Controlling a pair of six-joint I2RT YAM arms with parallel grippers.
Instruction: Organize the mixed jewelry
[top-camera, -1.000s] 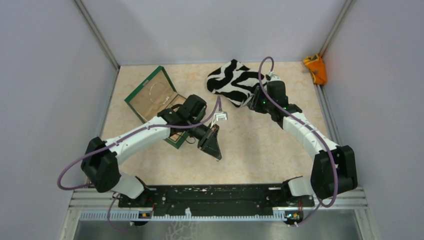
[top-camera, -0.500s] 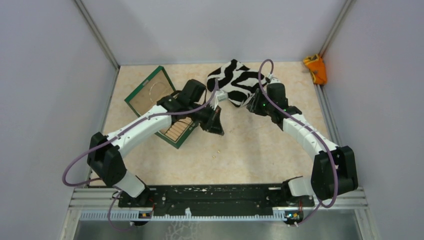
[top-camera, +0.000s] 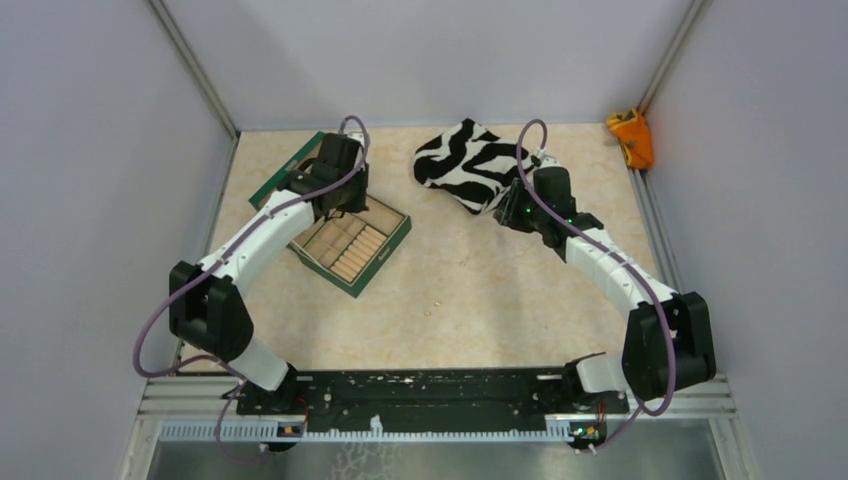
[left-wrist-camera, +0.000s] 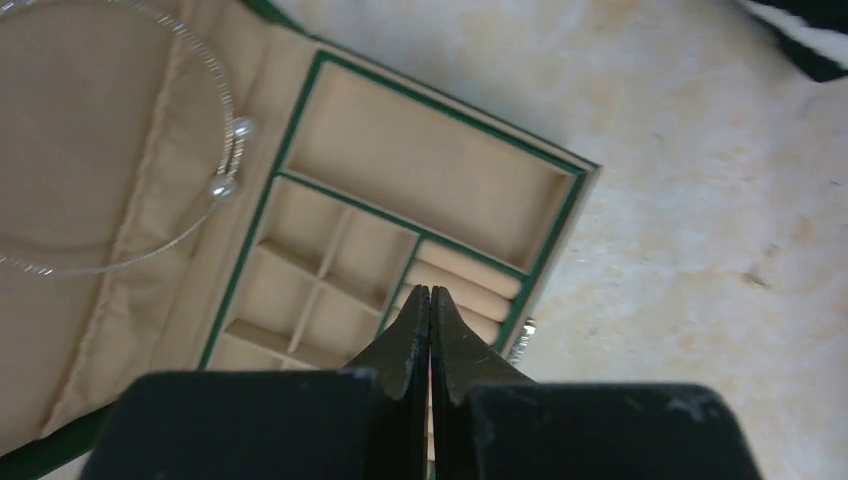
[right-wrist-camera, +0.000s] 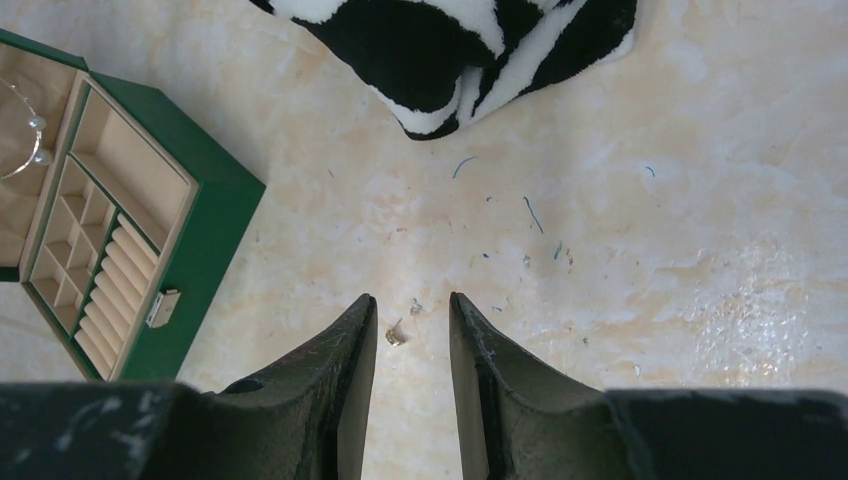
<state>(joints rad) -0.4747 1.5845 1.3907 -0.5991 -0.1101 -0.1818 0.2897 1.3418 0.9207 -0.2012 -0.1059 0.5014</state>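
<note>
The thin silvery hoop (left-wrist-camera: 200, 215), with two pearl-like ends, lies in the tan lid of the open green box (left-wrist-camera: 555, 240). It also shows in the right wrist view (right-wrist-camera: 30, 150). My left gripper (left-wrist-camera: 430, 292) is shut and empty, hovering over the box's small compartments (top-camera: 347, 205). A tiny gold speck (right-wrist-camera: 395, 335) lies on the table just ahead of my right gripper (right-wrist-camera: 412, 300), which is open and empty. In the top view a gold speck (top-camera: 428, 313) lies on the bare table, and the right gripper (top-camera: 510, 212) is beside the zebra cloth.
The black-and-white zebra cloth (top-camera: 468, 165) lies at the back centre and shows in the right wrist view (right-wrist-camera: 450, 50). The green box (top-camera: 385, 262) stands at the back left. An orange object (top-camera: 632, 138) sits in the back right corner. Small bits of lint (right-wrist-camera: 530, 212) lie on the table.
My left arm has swung from the table's middle back and left, over the open box, uncovering the box's compartments. The right arm has not moved.
</note>
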